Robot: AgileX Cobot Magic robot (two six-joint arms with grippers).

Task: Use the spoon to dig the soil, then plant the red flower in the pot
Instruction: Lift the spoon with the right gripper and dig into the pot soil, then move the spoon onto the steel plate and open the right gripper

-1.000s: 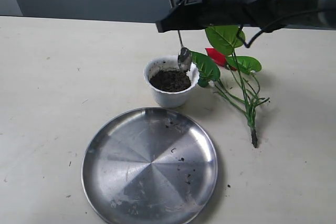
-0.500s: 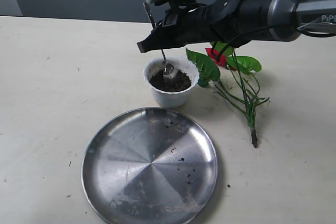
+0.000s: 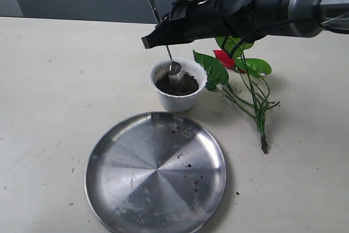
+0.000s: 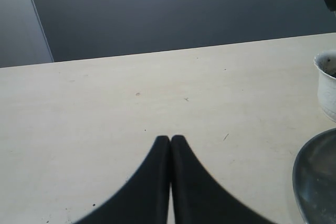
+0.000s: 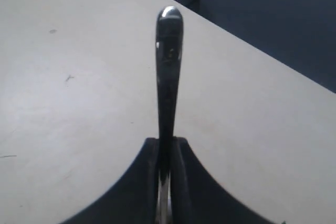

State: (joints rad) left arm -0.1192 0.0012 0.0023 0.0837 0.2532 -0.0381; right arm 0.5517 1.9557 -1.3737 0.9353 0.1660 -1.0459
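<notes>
The white scalloped pot (image 3: 175, 100) stands mid-table with dark soil (image 3: 183, 85) inside. My right gripper (image 3: 156, 37) hangs just above it, reaching in from the right, shut on the spoon (image 3: 172, 65), whose bowl dips onto the soil near the pot's far rim. In the right wrist view the spoon's handle (image 5: 169, 66) sticks out from between the shut fingers of the gripper (image 5: 167, 142). The red flower (image 3: 223, 57) lies on the table right of the pot, its stems running toward the front. My left gripper (image 4: 170, 139) is shut on nothing, well above bare table; the pot (image 4: 328, 85) shows at that view's edge.
A large round steel plate (image 3: 155, 170) with a few soil crumbs lies in front of the pot; its rim (image 4: 315, 177) also shows in the left wrist view. A dark wall runs behind the table's far edge.
My right arm has swung left over the pot and brought the spoon's bowl from the pot's right rim down onto the soil. The flower, pot and plate have not moved.
</notes>
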